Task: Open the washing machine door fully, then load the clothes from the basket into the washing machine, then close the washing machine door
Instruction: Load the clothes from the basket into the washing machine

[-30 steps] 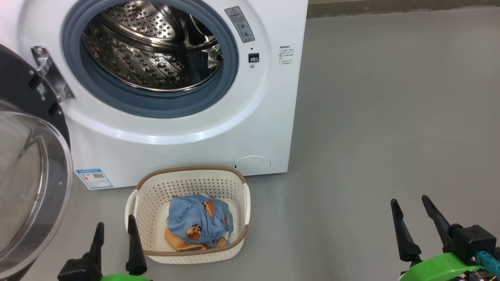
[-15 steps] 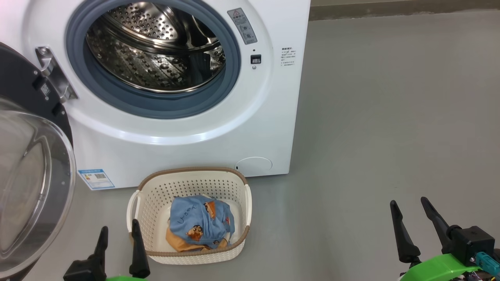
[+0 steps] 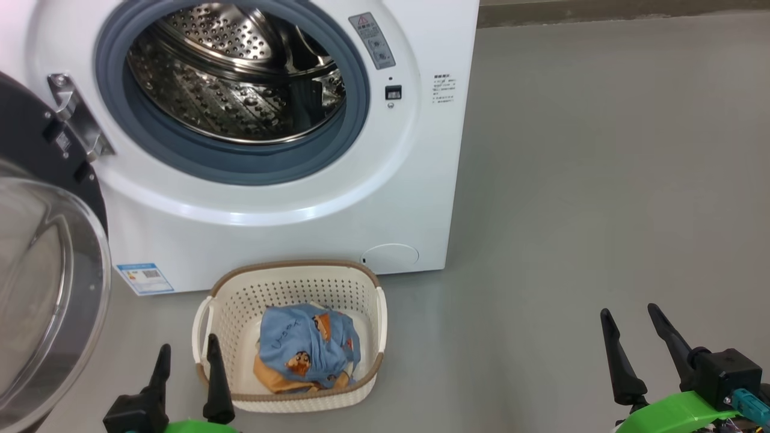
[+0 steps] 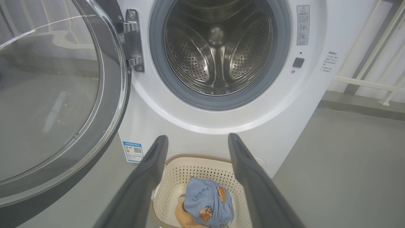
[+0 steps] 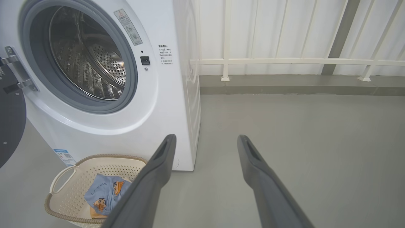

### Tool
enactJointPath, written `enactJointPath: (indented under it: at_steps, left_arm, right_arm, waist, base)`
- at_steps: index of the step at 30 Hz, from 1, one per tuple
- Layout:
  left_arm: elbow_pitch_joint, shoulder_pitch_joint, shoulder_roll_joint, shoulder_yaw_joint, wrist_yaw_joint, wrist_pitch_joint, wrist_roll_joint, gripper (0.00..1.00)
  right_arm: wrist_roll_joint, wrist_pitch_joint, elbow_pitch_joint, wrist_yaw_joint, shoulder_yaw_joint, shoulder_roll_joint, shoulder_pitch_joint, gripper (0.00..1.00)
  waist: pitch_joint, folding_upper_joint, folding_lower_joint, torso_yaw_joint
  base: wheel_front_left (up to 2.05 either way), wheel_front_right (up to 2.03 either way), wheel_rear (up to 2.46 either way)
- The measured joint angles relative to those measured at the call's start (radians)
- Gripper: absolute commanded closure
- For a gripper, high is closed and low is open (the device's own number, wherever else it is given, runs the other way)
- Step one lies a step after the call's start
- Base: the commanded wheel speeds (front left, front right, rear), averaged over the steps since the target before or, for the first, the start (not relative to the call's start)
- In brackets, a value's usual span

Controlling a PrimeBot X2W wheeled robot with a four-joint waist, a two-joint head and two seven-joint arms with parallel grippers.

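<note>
The white washing machine (image 3: pixel 289 198) stands with its steel drum (image 3: pixel 234 72) exposed. Its black-rimmed glass door (image 3: pixel 42 288) is swung wide to the left on a metal hinge (image 3: pixel 75 117). On the floor before it sits the cream basket (image 3: pixel 361 385) holding the light blue and orange clothes (image 3: pixel 307 346). My left gripper (image 3: pixel 186 352) is open, just left of the basket's near corner. My right gripper (image 3: pixel 631 314) is open over bare floor, far right of the basket. In the left wrist view the basket (image 4: pixel 177 174) and clothes (image 4: pixel 207 201) lie between the fingers (image 4: pixel 148 171).
Grey floor (image 3: pixel 601 180) spreads to the right of the machine. A white railing (image 5: pixel 284 61) and paneled wall run behind it above a low kerb. A blue label sticker (image 3: pixel 144 276) and round cover (image 3: pixel 390 255) mark the machine's lower front.
The head view has shifted slightly. My left gripper has crept a little to the right and forward beside the basket. The right gripper, door and clothes keep their places.
</note>
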Motion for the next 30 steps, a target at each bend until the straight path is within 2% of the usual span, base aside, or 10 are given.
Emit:
enactJointPath:
  at_steps: [13, 30]
  left_arm:
    - [0.002, -0.008, 0.005, -0.007, 0.0, -0.007, 0.0, 0.0]
    - [0.01, -0.008, 0.007, -0.023, 0.0, -0.007, -0.01, 0.0]
  right_arm:
    - [0.0, 0.0, 0.002, 0.0, 0.0, 0.0, 0.0, 0.0]
    - [0.003, 0.0, 0.003, 0.0, 0.003, 0.001, 0.0, 0.0]
  waist:
    - [0.007, 0.0, 0.0002, 0.005]
    - [0.011, 0.0, 0.0001, -0.001]
  base:
    - [1.35, -1.35, 0.0]
    - [0.09, -0.09, 0.0]
